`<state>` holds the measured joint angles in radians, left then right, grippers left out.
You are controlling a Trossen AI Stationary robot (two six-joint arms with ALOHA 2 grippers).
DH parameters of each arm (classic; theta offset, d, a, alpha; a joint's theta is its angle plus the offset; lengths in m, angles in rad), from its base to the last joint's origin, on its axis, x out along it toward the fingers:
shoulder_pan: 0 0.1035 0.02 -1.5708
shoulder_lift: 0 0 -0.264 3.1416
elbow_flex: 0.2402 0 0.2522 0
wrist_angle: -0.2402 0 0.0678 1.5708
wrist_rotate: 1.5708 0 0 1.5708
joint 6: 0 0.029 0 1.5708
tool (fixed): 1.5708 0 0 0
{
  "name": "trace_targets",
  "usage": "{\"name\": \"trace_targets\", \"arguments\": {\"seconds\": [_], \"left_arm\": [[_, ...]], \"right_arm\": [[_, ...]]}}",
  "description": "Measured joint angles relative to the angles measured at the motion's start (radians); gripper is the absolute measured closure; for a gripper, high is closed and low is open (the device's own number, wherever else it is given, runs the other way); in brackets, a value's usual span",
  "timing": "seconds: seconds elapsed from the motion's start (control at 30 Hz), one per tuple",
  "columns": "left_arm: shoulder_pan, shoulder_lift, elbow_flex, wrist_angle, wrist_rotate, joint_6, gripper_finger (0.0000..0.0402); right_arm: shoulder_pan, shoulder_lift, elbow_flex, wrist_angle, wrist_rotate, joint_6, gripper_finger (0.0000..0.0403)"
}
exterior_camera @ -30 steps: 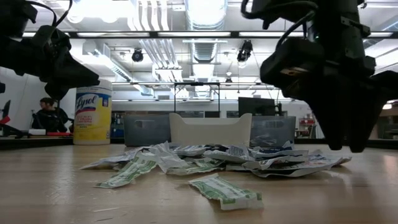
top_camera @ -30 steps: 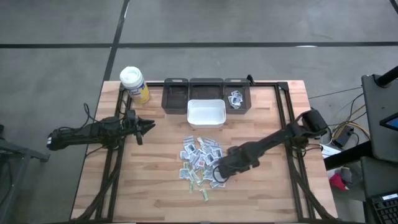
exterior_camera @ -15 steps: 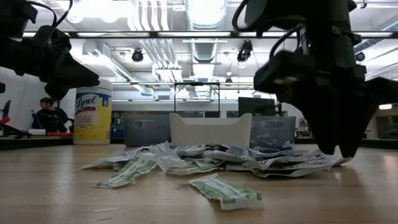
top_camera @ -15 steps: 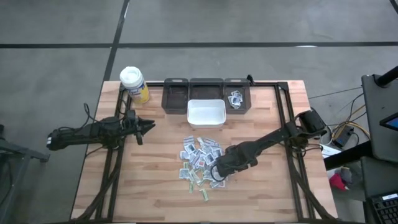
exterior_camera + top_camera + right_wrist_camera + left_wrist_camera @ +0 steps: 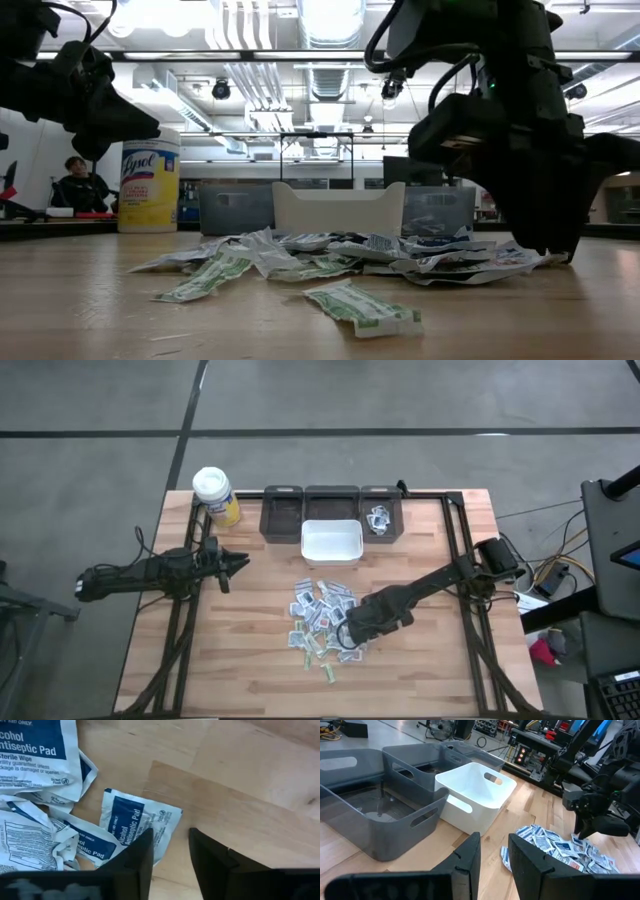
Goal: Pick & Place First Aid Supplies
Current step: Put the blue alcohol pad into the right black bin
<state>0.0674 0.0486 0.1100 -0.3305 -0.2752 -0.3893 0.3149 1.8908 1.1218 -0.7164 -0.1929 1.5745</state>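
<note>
The first aid supplies [image 5: 322, 614] lie in a loose heap of white packets with blue or green print at the table's middle, also in the low view [image 5: 340, 255]. My right gripper [image 5: 345, 641] is open and low at the heap's near right edge, fingertips near the wood [image 5: 548, 250]. In the right wrist view [image 5: 171, 845] a blue-and-white antiseptic pad packet [image 5: 131, 826] lies flat beside one finger. My left gripper [image 5: 241, 562] waits open above the table's left part, clear of everything. My right gripper comes down from above at the heap's right edge. One finger [image 5: 142, 852] stands over the free edge of the antiseptic pad packet [image 5: 165, 822], the other over bare wood. Whether that finger touches the packet, I cannot tell. The packet lies flat on the table.
A white bin [image 5: 332, 541] stands just beyond the heap, with three grey bins [image 5: 283, 512] behind it; the right one holds a few packets [image 5: 379, 518]. A white-capped yellow bottle [image 5: 216, 495] stands at the far left corner. A green strip [image 5: 362, 308] lies nearest. A person [image 5: 72, 180] sits beyond the table.
My right gripper has come down toward the table and shifted a little left, toward the heap's right edge. The heap has stayed as it was.
</note>
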Motion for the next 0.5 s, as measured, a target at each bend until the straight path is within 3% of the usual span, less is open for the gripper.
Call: {"name": "trace_targets", "arguments": {"seconds": [0.3,0.5], "left_arm": [[0.0,0.0,0.0,0.0,0.0,0.0,0.0307],[0.0,0.0,0.0,0.0,0.0,0.0,0.0307]], "right_arm": [[0.001,0.001,0.001,0.02,-0.003,0.002,0.0386],[0.001,-0.006,0.015,-0.021,0.002,0.001,0.0394]]}}
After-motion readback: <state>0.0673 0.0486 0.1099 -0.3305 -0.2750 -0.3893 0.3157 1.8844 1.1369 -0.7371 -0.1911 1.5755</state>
